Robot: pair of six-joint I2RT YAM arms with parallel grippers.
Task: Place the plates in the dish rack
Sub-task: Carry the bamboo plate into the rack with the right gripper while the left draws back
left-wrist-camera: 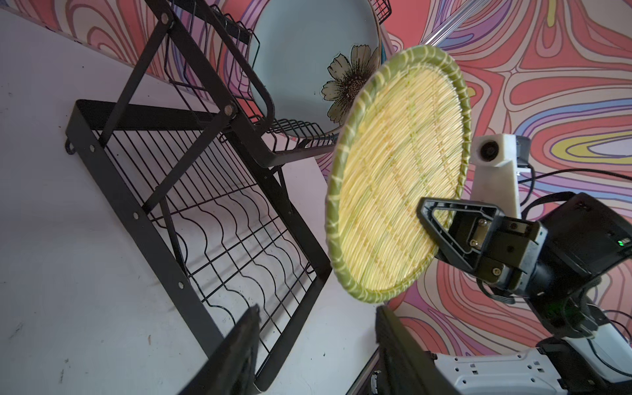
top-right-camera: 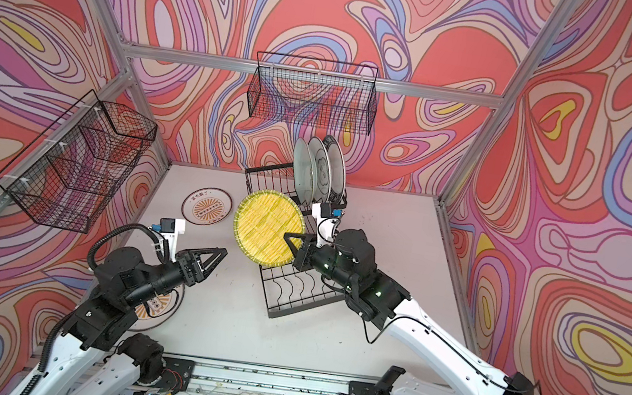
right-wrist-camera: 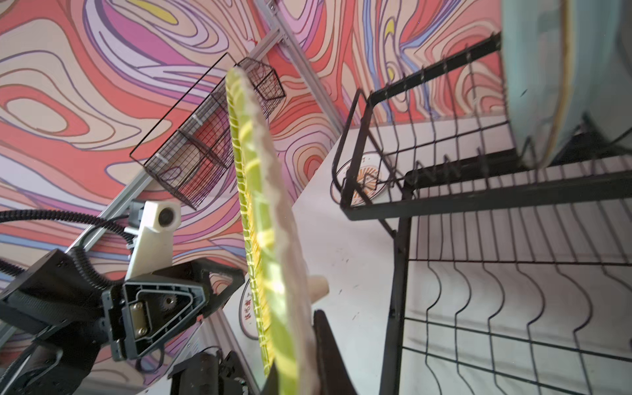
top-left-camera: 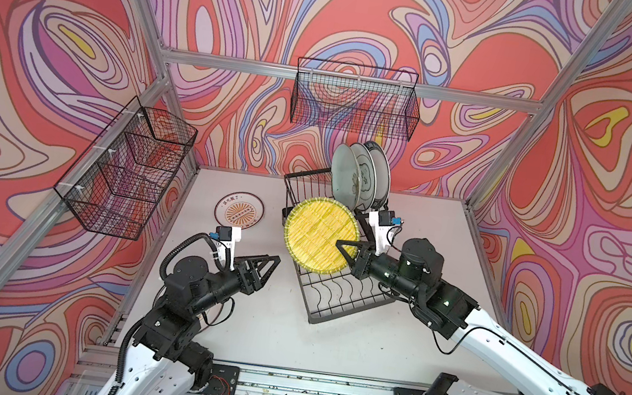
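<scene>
Yellow woven-look plate (top-left-camera: 317, 234) (green rim), pinched by right tool (top-left-camera: 341, 247), left tool (top-left-camera: 271, 270) parted, empty.

White arms (top-left-camera: 518, 361), black joints (top-left-camera: 421, 259), corrugated cable (top-left-camera: 177, 248)

My overhead pair looks steeply down from high above the near edge of the table (top-left-camera: 271, 326), and both top views frame almost the same whole scene. My left wrist camera sits close to the dish rack (left-wrist-camera: 114, 181) and meets the yellow plate (left-wrist-camera: 396, 178) face-on. My right wrist camera sees that same plate edge-on, very near, with the rack beside it.
</scene>
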